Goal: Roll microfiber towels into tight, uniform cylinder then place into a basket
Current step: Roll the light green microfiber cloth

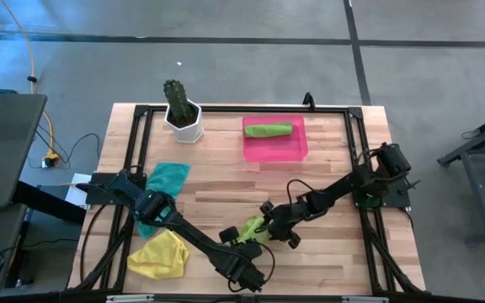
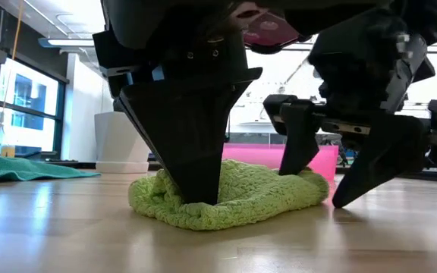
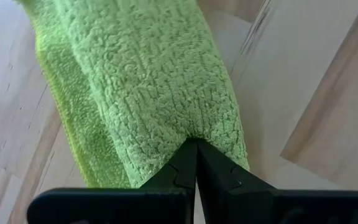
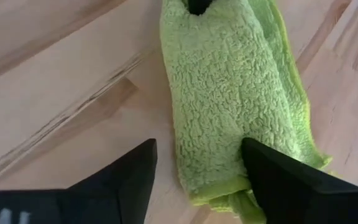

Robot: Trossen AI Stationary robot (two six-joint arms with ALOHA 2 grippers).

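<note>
The lime green towel (image 1: 252,227) I'm working lies bunched and part rolled near the front of the counter. A second lime green towel (image 1: 268,130), rolled, lies inside the pink basket (image 1: 276,150) at the back. The teal towel (image 1: 165,178) and yellow towel (image 1: 160,254) lie crumpled on my left side.

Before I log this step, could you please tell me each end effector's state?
Left end effector: shut on the green towel.
Right end effector: open, straddling the towel's edge.
</note>
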